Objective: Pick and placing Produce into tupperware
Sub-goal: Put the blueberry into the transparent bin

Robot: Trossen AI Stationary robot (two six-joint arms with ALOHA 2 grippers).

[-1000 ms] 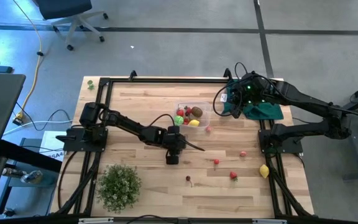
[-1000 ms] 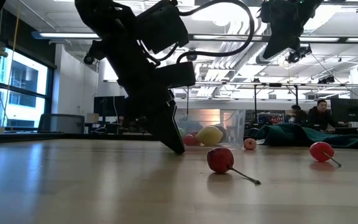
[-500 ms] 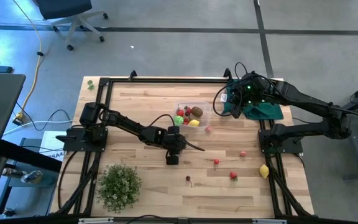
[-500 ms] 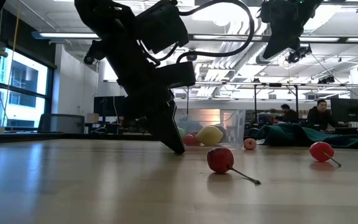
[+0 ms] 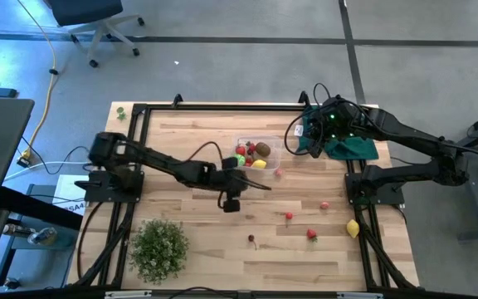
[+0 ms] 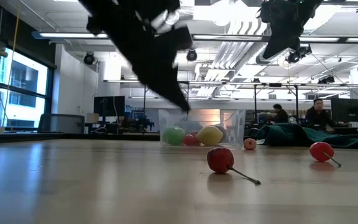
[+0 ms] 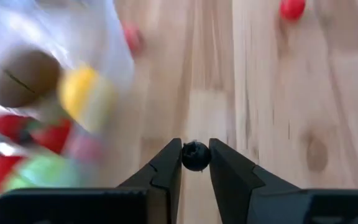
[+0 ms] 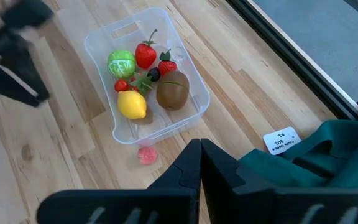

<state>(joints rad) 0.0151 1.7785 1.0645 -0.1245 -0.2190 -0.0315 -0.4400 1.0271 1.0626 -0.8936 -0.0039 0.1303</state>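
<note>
The left hand (image 7: 196, 163) is clenched on a small dark round berry (image 7: 196, 155), pinched between its two fingertips and lifted off the pale wooden counter (image 5: 197, 241). It hangs just at seven o'clock of the clear shallow plastic tupperware tub (image 5: 273, 154). The tub stands near the counter's middle, toward twelve o'clock, and holds a green ball (image 8: 121, 63), a yellow lemon (image 8: 132, 104), a brown kiwi (image 8: 173, 90) and red strawberries (image 8: 145, 54). Small red fruits (image 5: 289, 216) lie scattered on the counter toward four o'clock, with another yellow lemon (image 5: 353, 228) near the edge. The right hand (image 8: 199, 163) is clamped shut on nothing, raised over the dark green cloth (image 5: 351, 148) at two o'clock.
</note>
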